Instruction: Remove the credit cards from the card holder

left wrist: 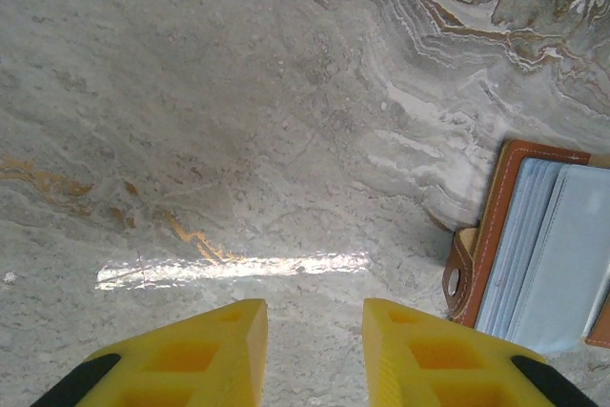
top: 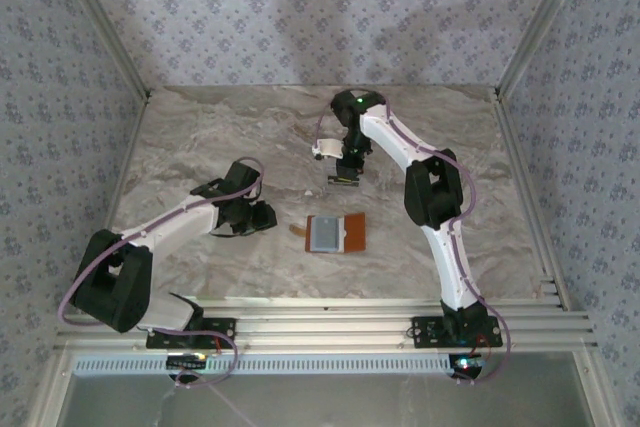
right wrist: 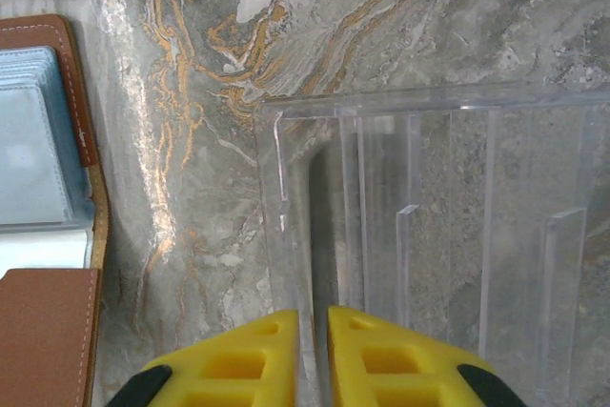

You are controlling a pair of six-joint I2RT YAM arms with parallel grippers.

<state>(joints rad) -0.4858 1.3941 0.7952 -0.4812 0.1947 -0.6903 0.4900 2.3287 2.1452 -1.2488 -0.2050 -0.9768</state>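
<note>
Left claw (left wrist: 315,307) seen released, nothing gripped | card holder (left wrist: 558,254) laid open just to its right | right claw (right wrist: 313,316) nearly clenched around dark card in clear tray (right wrist: 457,102), grip cannot be told

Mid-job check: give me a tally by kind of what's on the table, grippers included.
Card holder: 1
Clear tray: 1
Dark card: 1
Grippers: 2 (left gripper, right gripper)
Total: 5

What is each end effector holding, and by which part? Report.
Left end effector: nothing. Right end effector straddles a dark card in the clear tray; grip cannot be told.
</note>
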